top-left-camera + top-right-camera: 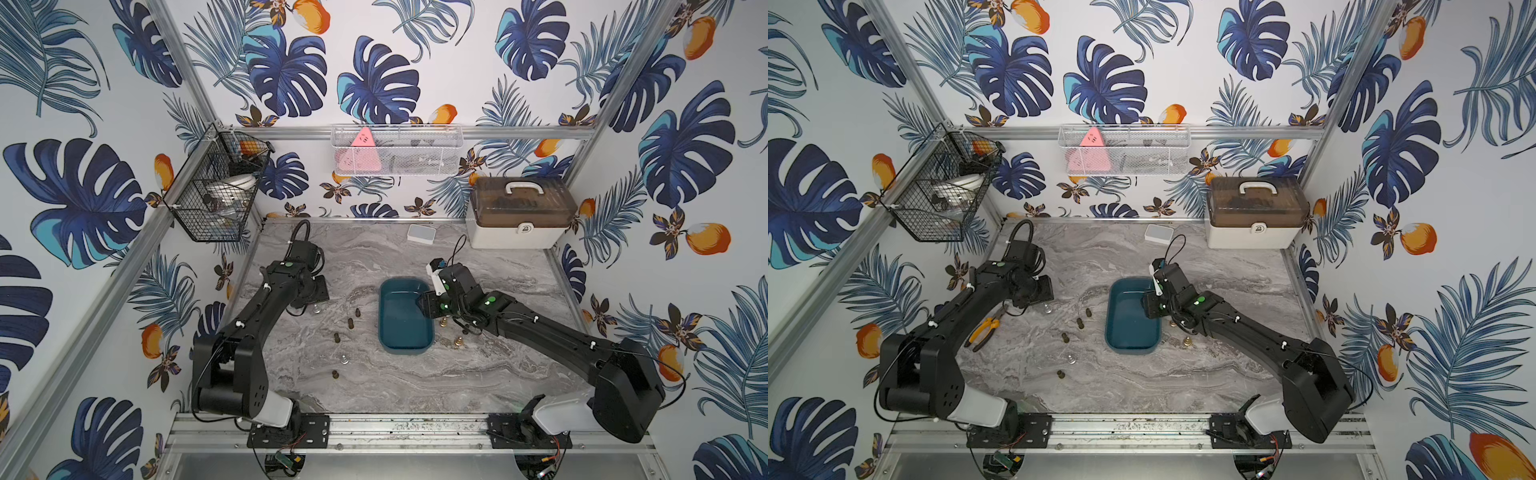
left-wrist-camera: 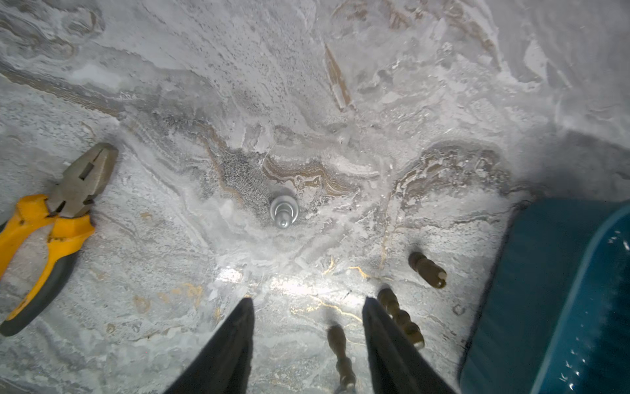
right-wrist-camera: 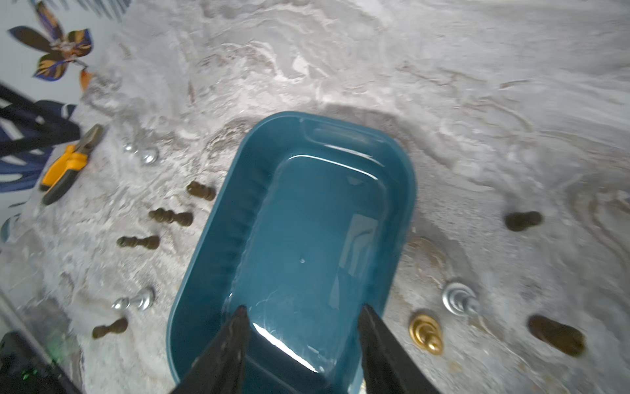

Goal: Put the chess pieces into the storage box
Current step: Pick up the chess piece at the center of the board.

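A: Left side first, quick.
B: Pliers (image 2: 51, 221) lie far out, not mine to move. My left gripper (image 2: 306, 302) hovers over the tabletop (image 2: 204, 102). Its fingers (image 2: 235, 341) are about half apart and hold nothing. A silver piece (image 2: 284, 211) stands upright just ahead.
A: Risk there?
B: Three dark pieces (image 2: 428, 269) stand upright close by. One shows in the gap and one sits just beside a finger. Drop straight down and I'd nudge them, and upright ones topple. The silver one is narrow on top, so an off-centre pinch would tip it.
A: Box?
B: The storage box (image 1: 399, 324) sits mid-tabletop, with chess pieces (image 1: 351, 323) scattered on both sides. The floor I can see is bare. Part of it is hidden behind my fingers in the right wrist view.
A: Right arm?
B: My right gripper (image 3: 304, 308) hangs over the box by its right rim. The fingers are roughly halfway apart, empty as far as I can tell.
A: What goes wrong?
B: The box looks like light plastic to me. If I catch the rim pulling out, it slides into the gold piece (image 3: 426, 332) and second silver piece (image 3: 458, 300) just beside it. There are more dark ones farther right, too blurred to call upright or not.
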Action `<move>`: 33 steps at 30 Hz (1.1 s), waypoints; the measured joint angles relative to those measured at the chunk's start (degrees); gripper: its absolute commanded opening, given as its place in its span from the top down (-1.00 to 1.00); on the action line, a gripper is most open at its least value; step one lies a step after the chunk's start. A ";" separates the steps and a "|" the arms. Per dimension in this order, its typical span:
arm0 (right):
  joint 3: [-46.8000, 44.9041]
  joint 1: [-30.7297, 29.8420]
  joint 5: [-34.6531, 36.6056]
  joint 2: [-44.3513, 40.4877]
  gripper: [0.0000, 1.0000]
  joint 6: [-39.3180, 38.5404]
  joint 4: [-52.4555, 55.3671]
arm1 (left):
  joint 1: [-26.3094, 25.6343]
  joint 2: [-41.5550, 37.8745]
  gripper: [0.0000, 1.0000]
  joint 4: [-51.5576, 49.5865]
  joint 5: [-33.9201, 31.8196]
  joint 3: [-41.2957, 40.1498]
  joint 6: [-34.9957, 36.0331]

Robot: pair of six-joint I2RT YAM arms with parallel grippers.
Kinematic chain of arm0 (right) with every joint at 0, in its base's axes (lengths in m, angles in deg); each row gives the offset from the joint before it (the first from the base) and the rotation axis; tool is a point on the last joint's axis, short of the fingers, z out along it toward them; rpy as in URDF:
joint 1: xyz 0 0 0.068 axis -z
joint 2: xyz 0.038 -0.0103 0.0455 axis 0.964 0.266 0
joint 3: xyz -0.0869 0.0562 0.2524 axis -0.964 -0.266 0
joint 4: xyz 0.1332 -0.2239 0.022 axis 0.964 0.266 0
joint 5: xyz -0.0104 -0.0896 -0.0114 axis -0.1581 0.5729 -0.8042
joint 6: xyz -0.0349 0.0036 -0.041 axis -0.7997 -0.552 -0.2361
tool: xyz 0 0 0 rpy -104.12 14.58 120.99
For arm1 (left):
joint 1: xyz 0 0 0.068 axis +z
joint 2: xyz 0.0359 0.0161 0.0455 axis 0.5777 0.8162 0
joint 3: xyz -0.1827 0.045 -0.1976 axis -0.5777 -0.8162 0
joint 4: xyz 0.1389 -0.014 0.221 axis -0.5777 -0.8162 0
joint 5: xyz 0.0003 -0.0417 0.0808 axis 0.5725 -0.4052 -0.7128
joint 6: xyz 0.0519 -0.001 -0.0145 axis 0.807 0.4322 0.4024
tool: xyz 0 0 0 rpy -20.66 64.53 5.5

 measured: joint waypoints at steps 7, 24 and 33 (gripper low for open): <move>-7.56 -3.69 -7.89 -1.44 -0.10 -5.55 -16.44 | 0.76 6.86 -0.08 -2.43 -1.92 3.32 0.04; -16.24 -5.44 -10.19 -3.78 -0.11 -7.32 -31.32 | 1.64 17.46 0.09 -3.28 -3.30 7.89 2.01; -16.26 -5.57 -10.19 -3.67 -0.11 -7.72 -31.36 | 1.64 19.32 0.28 -3.10 -3.30 8.09 2.36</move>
